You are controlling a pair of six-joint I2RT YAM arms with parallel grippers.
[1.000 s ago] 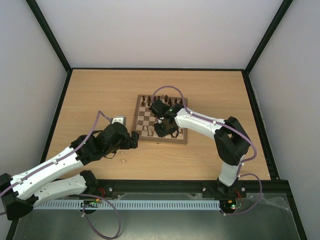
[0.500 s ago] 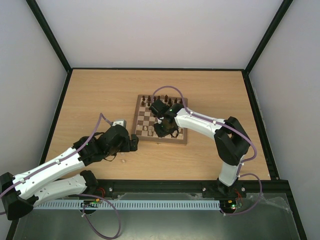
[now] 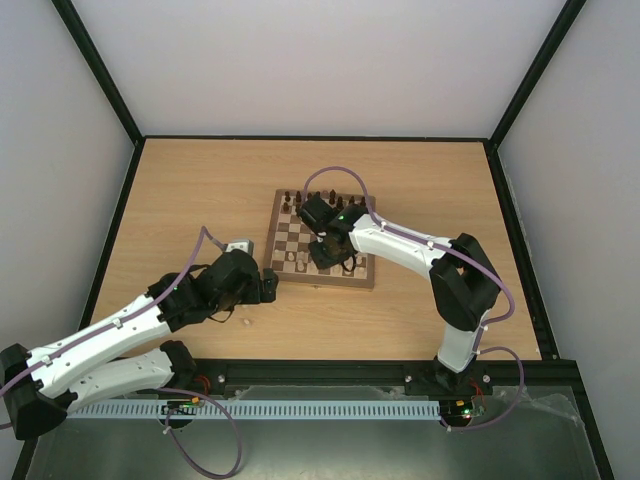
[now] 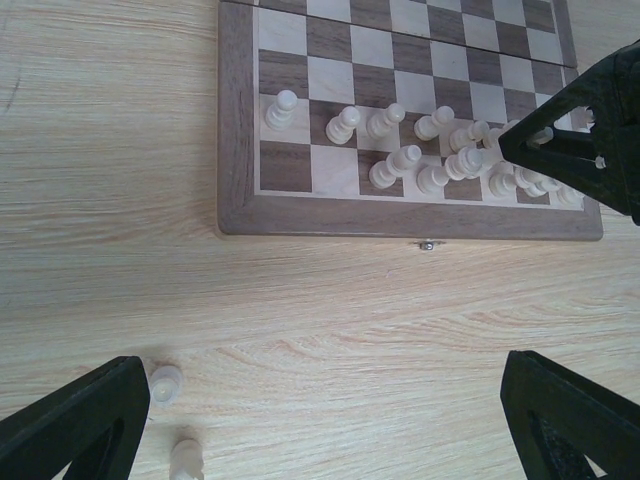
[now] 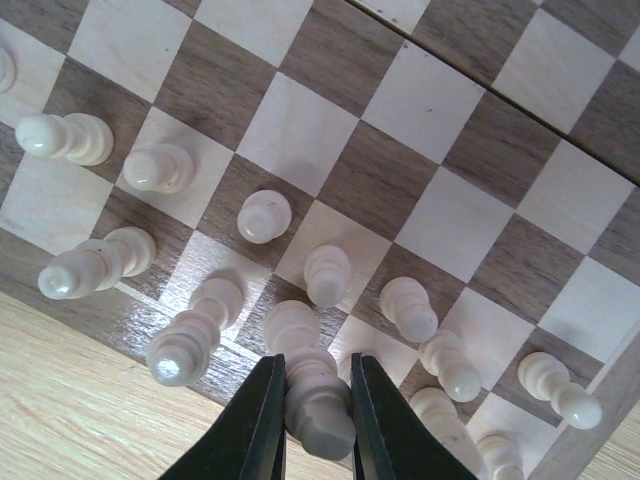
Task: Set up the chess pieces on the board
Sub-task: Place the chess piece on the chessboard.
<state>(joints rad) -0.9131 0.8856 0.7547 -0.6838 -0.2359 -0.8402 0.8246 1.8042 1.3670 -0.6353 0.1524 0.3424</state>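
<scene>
Right gripper pinched shut on one pale chess piece, at the near edge of the board.
Left gripper gapes wide, empty, off the board's near-left corner; two pale pieces loose on the table below.

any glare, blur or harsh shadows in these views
Top external: even soft light, chess pieces too small to resolve. Left wrist: board sharp, shadows faint, fingers black silhouettes. Right wrist: slight sheen on the board's frame, pale piece in the right gripper slightly soft.
</scene>
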